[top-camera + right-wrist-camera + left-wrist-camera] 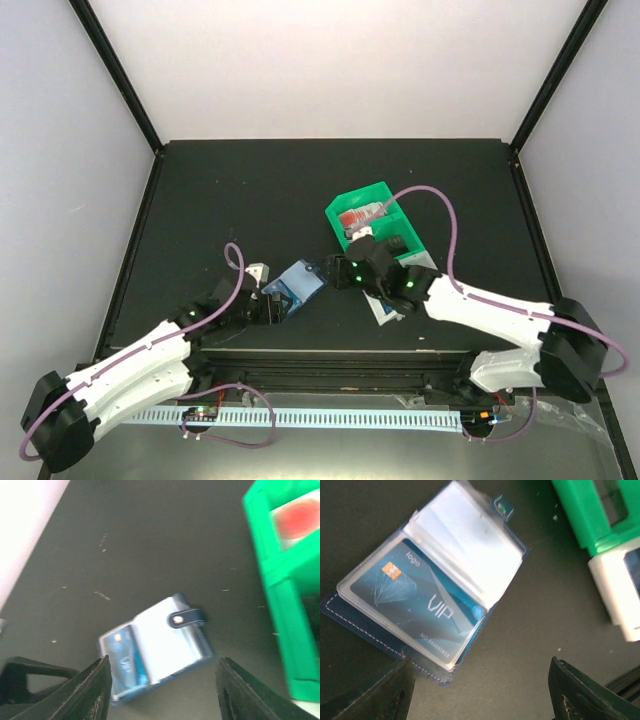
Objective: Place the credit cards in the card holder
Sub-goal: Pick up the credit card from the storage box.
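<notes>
The left gripper (481,672) is seen spread wide and empty, as is the right gripper (162,670). Between them the dark navy wallet-like card holder (367,627) is laid open, a bright blue plastic credit card (420,607) sleeved inside. That insertion is judged done, so another card must be sought.

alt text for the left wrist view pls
Open navy card holder on a dark table, a blue VIP card in its clear sleeve. The left pincer hovers open near it; green bin and white bin at right.
</notes>
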### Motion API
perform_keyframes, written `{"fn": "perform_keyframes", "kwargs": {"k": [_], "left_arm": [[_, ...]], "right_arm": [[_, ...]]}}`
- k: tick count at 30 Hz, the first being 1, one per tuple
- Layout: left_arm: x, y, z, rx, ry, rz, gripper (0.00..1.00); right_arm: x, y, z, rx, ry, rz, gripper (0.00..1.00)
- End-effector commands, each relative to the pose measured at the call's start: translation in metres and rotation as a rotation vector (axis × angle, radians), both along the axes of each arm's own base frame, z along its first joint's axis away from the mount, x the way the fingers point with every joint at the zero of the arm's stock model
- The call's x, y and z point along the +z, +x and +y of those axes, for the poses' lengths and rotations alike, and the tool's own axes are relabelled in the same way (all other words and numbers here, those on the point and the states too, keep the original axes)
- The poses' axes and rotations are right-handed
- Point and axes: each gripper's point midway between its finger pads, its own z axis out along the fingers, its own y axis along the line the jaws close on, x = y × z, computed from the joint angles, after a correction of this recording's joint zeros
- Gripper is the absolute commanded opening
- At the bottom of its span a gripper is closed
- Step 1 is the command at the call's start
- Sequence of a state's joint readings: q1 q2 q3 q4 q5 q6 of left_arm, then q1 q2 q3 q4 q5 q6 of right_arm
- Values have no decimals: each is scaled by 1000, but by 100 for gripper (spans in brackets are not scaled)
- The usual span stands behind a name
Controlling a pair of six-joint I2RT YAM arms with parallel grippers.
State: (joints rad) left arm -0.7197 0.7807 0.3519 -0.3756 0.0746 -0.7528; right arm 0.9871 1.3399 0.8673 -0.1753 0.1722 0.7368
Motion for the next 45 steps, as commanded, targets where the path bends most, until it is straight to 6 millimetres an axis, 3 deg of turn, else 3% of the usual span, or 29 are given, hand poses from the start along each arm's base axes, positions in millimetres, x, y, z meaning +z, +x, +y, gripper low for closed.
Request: {"fn": "perform_keyframes", "kwargs": {"k": [1, 5, 13, 19, 27, 33, 35, 39, 45], "left_arm": [[28, 13, 6, 29, 9, -91, 80], [41, 18, 9, 18, 36, -141, 99], [59, 24, 10, -19, 78, -208, 99], [69, 31, 9, 2, 56, -240, 99], [62, 53, 0, -37, 76, -213, 99], [52, 53, -8, -97, 57, -69, 99], [50, 50, -10, -119, 58, -40, 99], [52, 47, -10, -129, 55, -40, 99], [59, 50, -8, -135, 66, -73, 99]], "right_arm": [[-6, -1, -57, -141, -143, -44, 60], [1, -10, -86, -187, -164, -54, 64], [25, -20, -146, -297, -210, -142, 79], [32, -9, -175, -317, -325, -155, 85], [-22, 14, -161, -189, -416, 26, 79], [-41, 14, -161, -120, -455, 193, 75], [-49, 12, -164, -93, -466, 229, 66], [-66, 6, -159, -40, -423, 321, 40], [-91, -10, -165, -43, -448, 425, 36]]}}
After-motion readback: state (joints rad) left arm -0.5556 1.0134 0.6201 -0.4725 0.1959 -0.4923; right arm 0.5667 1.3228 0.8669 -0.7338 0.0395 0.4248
